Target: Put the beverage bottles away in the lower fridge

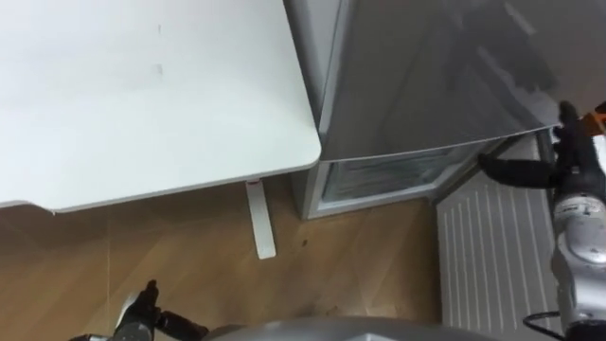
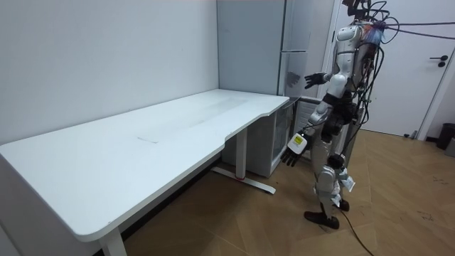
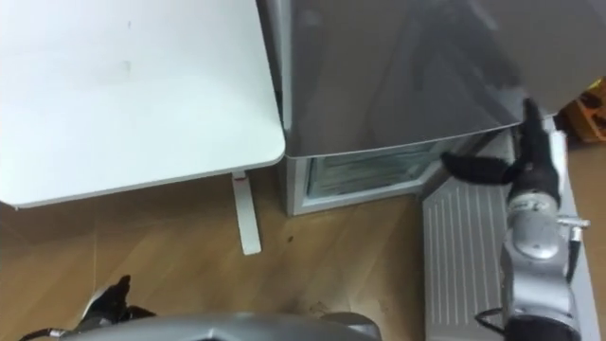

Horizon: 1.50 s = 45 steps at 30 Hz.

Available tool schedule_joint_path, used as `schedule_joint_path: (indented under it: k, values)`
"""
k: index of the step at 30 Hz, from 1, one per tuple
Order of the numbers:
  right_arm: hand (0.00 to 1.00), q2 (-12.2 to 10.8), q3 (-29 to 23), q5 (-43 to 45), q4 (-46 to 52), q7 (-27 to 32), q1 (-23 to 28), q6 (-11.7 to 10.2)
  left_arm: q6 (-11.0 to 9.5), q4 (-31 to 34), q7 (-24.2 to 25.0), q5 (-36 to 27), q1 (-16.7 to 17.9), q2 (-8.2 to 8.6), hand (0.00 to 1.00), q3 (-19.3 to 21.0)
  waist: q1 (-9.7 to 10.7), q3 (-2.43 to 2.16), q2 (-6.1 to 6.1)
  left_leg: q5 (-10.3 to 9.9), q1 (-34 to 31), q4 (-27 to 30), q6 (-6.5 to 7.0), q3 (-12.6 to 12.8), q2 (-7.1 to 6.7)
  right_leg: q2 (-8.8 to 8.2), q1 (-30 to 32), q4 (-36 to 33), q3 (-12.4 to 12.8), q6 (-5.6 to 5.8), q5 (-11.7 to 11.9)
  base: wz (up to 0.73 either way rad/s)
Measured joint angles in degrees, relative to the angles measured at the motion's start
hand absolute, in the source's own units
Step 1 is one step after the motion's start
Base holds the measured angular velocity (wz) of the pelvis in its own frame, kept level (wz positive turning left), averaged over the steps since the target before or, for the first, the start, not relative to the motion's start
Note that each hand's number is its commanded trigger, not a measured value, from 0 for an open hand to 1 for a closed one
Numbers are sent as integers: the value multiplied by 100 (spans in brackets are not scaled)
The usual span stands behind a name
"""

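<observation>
The robot stands on the wooden floor at the corner where the white worktop meets the tall grey fridge. The lower fridge compartment stands open. Its frosted drawer front faces out, and the lower door is swung wide to the robot's right with its ribbed inner lining showing. The right hand is raised beside the open door, just under the bottom edge of the upper door, with fingers straight, thumb spread and nothing in its grasp. The left hand hangs low at the robot's side, relaxed and likewise holding nothing. I cannot tell where the drinks are. The stretch of worktop in view is bare, and the frosted front hides whatever lies in the compartment. That leaves the step unsettled. An open door and two free hands suit a compartment just opened and waiting for the drinks. They equally suit one already filled, with the door left to swing shut. Either way, the next move needs care with the wide-open door beside the right arm.
</observation>
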<state>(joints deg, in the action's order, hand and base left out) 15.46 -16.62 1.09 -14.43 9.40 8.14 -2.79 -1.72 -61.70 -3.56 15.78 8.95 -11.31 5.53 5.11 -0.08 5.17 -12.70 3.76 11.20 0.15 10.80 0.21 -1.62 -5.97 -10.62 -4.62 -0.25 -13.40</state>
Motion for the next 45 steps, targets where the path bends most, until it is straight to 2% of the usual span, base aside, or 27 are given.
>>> schedule_joint_path:
  k: [3,6,11,13,14,16,19,24,28,31,32,33,37,41,45]
  values:
    - [0,53,-116,-91,220,433,-1,-47,7,135,-91,-8,121,2,0,-2,22,-4,-3,3,-1,2,4,-2,2,5,-1,0,2,1,1,0]
    - [0,63,-252,-106,221,772,3,-85,37,138,-126,-12,230,4,0,-1,79,-35,-40,4,-1,10,6,-2,7,7,-10,-1,-8,0,1,0]
    - [0,64,-635,-454,63,1148,122,-82,217,153,-184,17,363,7,0,152,121,-37,-43,12,4,13,16,-5,9,5,-10,-14,-5,0,1,0]
    - [0,63,-903,-843,-317,1296,163,-33,321,232,-283,15,428,20,0,330,134,-27,27,15,21,14,21,-4,7,2,-38,-10,-10,-1,2,0]
    - [0,64,-984,-996,-458,1345,226,41,360,254,-340,14,465,18,0,357,140,-6,71,15,43,15,21,-3,7,2,-61,-11,-9,-1,2,0]
    - [0,64,-1058,-1172,-746,1422,222,113,427,271,-354,12,520,10,0,366,220,6,123,15,54,14,21,-5,7,1,-85,-10,-18,0,2,0]
    - [0,67,-1288,-1459,-1107,1639,233,158,486,411,-353,20,599,9,0,392,317,6,157,13,25,-5,22,-29,5,7,-78,0,-12,0,1,1]
    - [0,157,-1708,-1901,-1945,1822,230,163,527,595,-354,142,635,14,0,677,410,-9,203,14,-50,5,22,4,8,13,2,9,11,-1,2,-1]
    - [0,163,-1841,-2271,-2618,1796,222,162,534,597,-350,249,605,5,0,749,438,-36,175,15,-54,1,23,-4,1,11,37,4,65,-1,2,-3]
    - [0,167,-1842,-2586,-2988,1733,207,162,533,597,-340,248,617,5,0,772,431,-39,160,15,-41,-5,23,5,3,19,51,-3,104,-2,3,-5]
    - [0,168,-1842,-2662,-3115,1712,208,162,534,599,-340,253,633,5,0,778,425,-23,186,15,-35,-4,23,12,6,22,47,-3,116,-3,3,-3]
    - [0,171,-1842,-2719,-3192,1695,206,160,534,600,-340,254,635,5,0,785,430,-38,149,15,-33,-4,23,15,7,22,43,-1,115,-4,4,0]
    - [0,176,-1837,-3017,-3740,1419,205,186,544,612,-339,255,635,3,0,787,412,-13,169,15,18,-2,23,16,7,21,-11,-5,113,-6,6,0]
    - [0,246,-1836,-3269,-3993,1051,206,291,554,604,-288,297,639,-14,0,783,406,10,108,14,33,5,24,10,18,26,-18,-25,118,-12,21,-1]
    - [0,284,-1822,-3450,-4134,754,196,298,580,606,-169,320,595,-37,0,764,398,12,106,12,-13,34,22,7,44,47,-7,-19,123,-28,53,0]
